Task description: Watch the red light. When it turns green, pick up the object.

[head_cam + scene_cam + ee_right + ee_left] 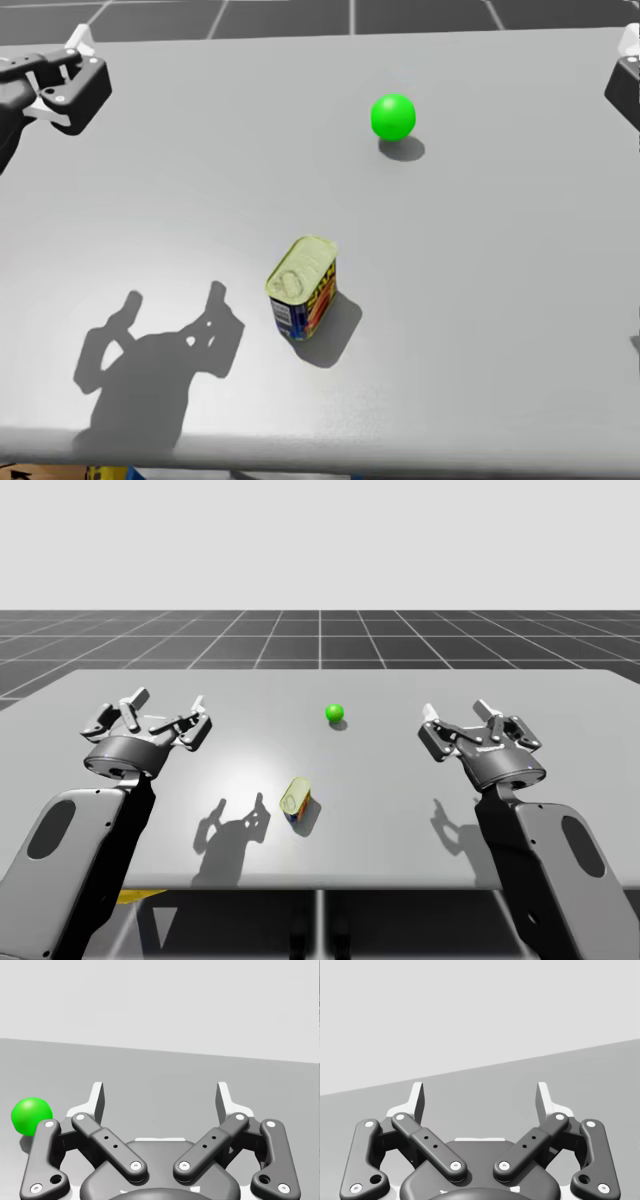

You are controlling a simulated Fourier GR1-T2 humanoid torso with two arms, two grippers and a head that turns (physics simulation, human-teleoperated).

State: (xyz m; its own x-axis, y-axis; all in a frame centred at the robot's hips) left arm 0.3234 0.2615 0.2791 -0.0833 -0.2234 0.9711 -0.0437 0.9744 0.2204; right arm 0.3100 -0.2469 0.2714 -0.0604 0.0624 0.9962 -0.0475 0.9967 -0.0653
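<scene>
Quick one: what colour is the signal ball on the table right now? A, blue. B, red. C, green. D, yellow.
C: the signal ball is bright green, resting on the table beyond the yellow-topped rectangular can.

Head view crops my left gripper (85, 68) at 10 o'clock and my right gripper (628, 72) at 2 o'clock. The table (500, 300) partly hides a yellow item (105, 473) at 7 o'clock.
</scene>
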